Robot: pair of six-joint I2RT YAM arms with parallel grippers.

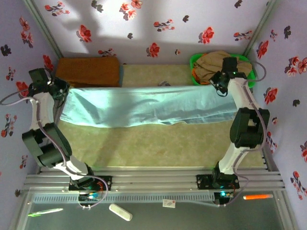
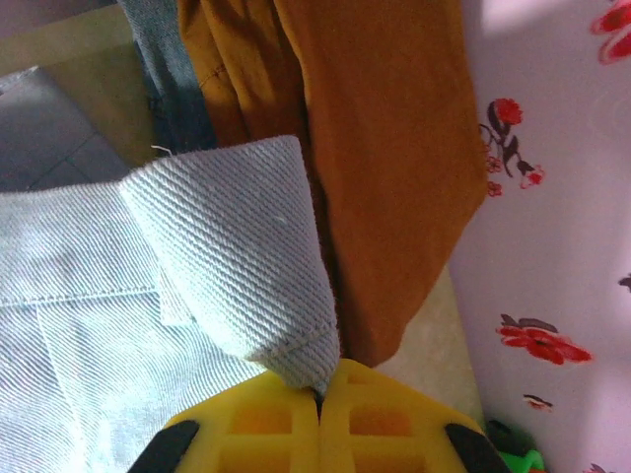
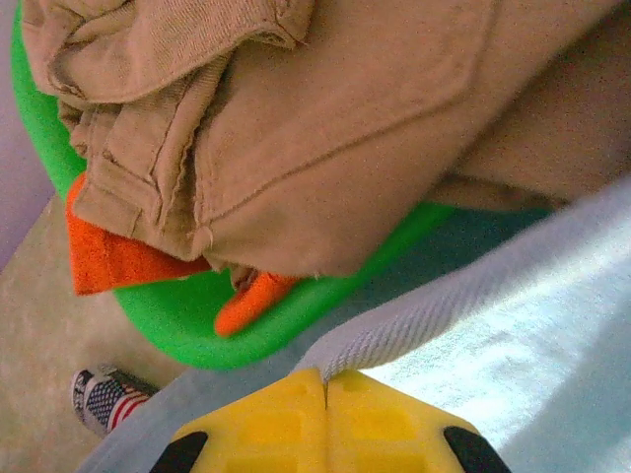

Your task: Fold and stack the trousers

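The pale aqua-blue trousers [image 1: 144, 106] hang stretched across the table between both arms, lifted along their far edge. My left gripper [image 1: 63, 90] is shut on the left end; in the left wrist view the yellow fingers [image 2: 266, 424] pinch a hemmed corner of the trousers [image 2: 237, 266]. My right gripper [image 1: 217, 82] is shut on the right end; in the right wrist view its yellow fingers [image 3: 385, 424] clamp the woven edge of the trousers [image 3: 473, 325].
A folded mustard-brown cloth [image 1: 88, 72] lies at the back left, close to my left gripper. A green basket [image 1: 194, 62] with a beige-tan garment [image 1: 218, 64] and something orange [image 3: 108, 256] sits at the back right. Flowered walls close in on three sides.
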